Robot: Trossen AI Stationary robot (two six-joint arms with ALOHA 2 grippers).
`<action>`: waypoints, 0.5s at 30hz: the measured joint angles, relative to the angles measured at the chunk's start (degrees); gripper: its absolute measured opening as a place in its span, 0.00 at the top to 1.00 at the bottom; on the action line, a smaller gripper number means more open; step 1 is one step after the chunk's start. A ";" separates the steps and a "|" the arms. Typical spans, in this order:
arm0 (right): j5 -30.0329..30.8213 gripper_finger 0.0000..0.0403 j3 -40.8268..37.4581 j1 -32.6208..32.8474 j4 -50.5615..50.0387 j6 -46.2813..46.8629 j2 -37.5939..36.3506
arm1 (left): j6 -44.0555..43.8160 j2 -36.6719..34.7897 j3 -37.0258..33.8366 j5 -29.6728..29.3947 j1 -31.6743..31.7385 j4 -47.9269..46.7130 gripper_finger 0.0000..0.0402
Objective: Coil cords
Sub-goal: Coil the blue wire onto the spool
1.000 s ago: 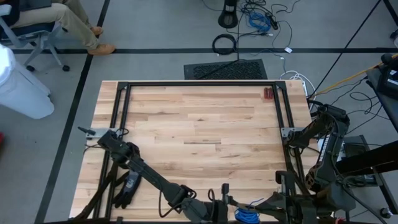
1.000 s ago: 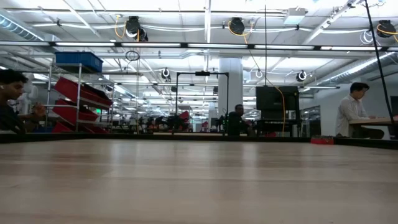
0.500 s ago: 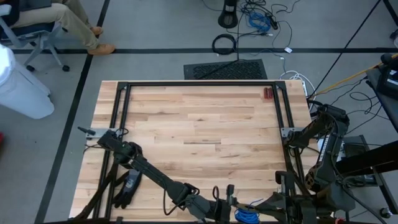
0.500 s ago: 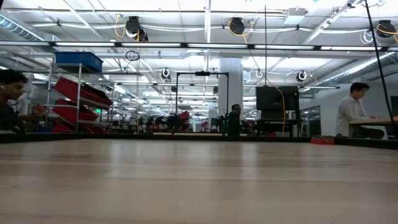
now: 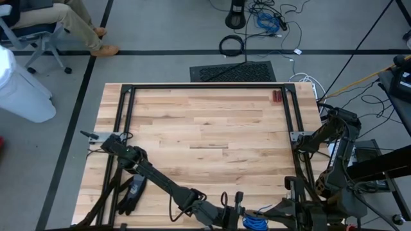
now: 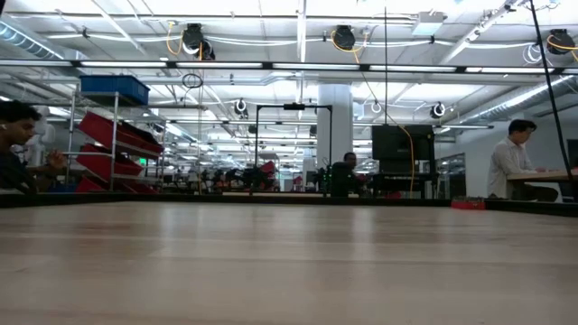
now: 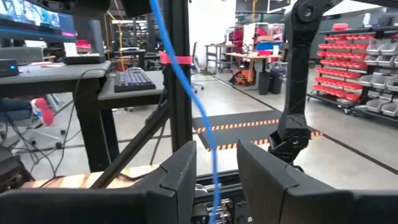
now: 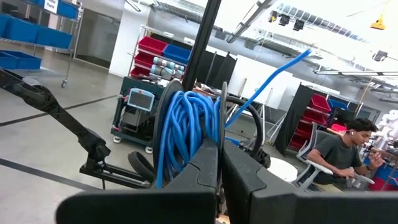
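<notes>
High view: at the table's near edge, the right gripper clamps the coiled blue cords; the left gripper, fingers apart, straddles its tail.

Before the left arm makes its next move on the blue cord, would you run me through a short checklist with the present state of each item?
1. Right gripper shut on the coiled blue cord: ok.
2. Free tail of the cord runs between the fingers of the left gripper: ok.
3. Left fingers clamped on the tail: not ok, a gap shows on both sides of it.
4. Both grippers close together at the near edge of the table: ok, the coil shows there in the high view.
5. Black glove away from the cord: ok.
6. Tail free of snags below the fingers: cannot tell.
</notes>
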 joint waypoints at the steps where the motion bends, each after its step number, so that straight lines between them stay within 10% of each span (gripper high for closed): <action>1: 0.00 1.00 0.00 -0.06 0.00 0.00 0.00 | 0.00 0.00 0.00 0.08 0.00 0.03 0.70; 15: 0.05 1.00 0.00 -1.83 -0.52 0.57 0.24 | -0.02 0.00 0.00 -0.04 0.11 0.25 0.73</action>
